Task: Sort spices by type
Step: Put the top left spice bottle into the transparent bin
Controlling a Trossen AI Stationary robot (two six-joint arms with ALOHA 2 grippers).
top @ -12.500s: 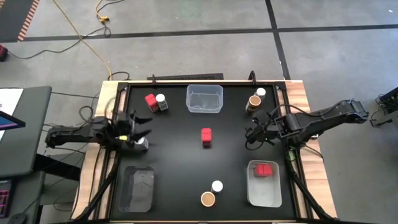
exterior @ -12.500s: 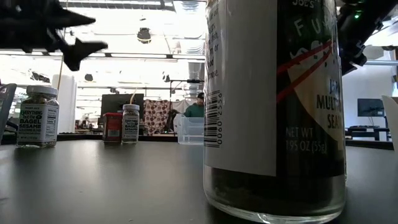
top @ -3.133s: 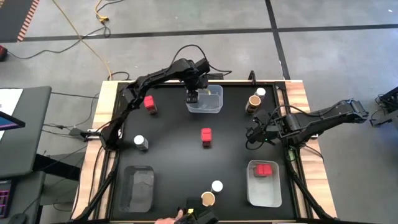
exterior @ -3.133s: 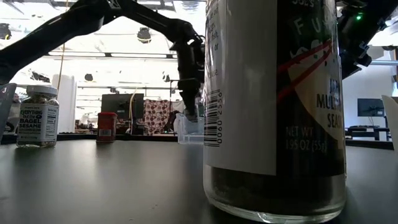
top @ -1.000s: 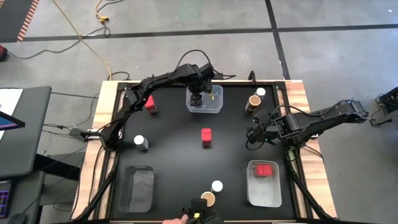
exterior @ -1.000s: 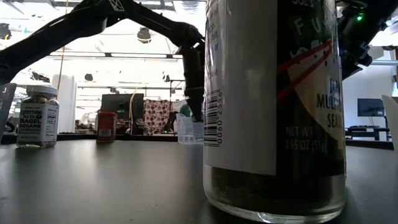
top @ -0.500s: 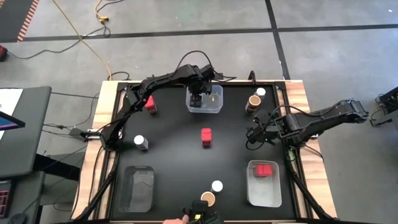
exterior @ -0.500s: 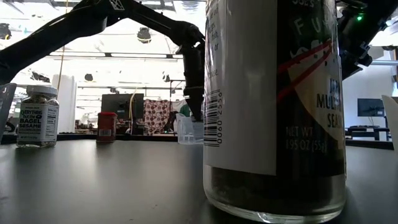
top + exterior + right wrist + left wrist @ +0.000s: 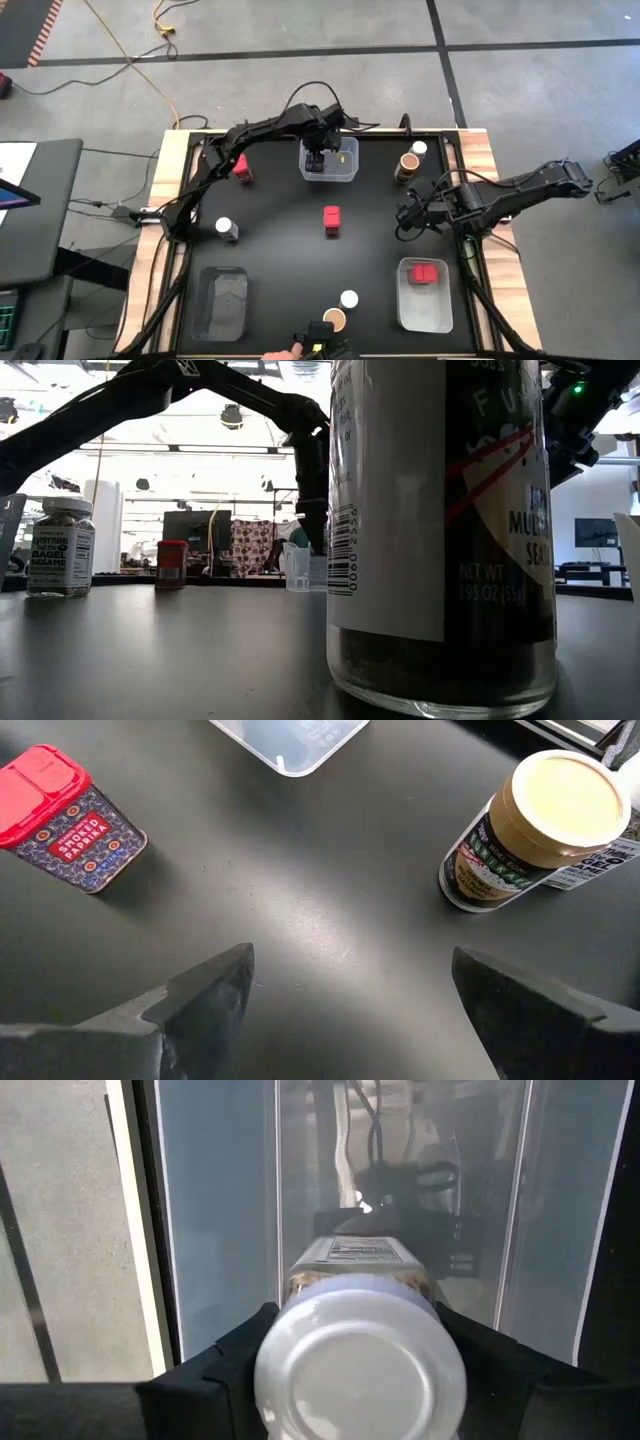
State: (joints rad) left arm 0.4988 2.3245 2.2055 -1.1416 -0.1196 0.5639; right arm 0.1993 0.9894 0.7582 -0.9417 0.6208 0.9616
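Observation:
My left gripper (image 9: pixel 318 160) reaches down into the clear bin (image 9: pixel 350 150) at the far middle of the table and is shut on a clear jar with a round white lid (image 9: pixel 360 1360). My right gripper (image 9: pixel 410 218) hangs open over the right half of the table, with nothing between its fingers (image 9: pixel 350 990). Standing on the table are a red box (image 9: pixel 240 165) at far left, a white-lidded jar (image 9: pixel 226 229) at left, a red box (image 9: pixel 332 219) at the centre, and a tan-lidded jar (image 9: pixel 408 165) beside a white-lidded one (image 9: pixel 419 149) at far right. My left gripper pinches the jar between its two fingers (image 9: pixel 235 1355), just under the white lid, on opposite sides of the jar's neck (image 9: pixel 300 1285). The fingers come steeply from above. The jar stands upright inside the bin's walls. Whether its base rests on the bin floor I cannot tell.
A clear bin (image 9: pixel 425 300) at near right holds red boxes (image 9: pixel 427 272). Another clear bin (image 9: pixel 222 300) stands at near left. A white-lidded jar (image 9: pixel 348 298) and a tan-lidded jar (image 9: pixel 334 319) stand at the near middle. A person's hand (image 9: pixel 285 352) shows at the near edge.

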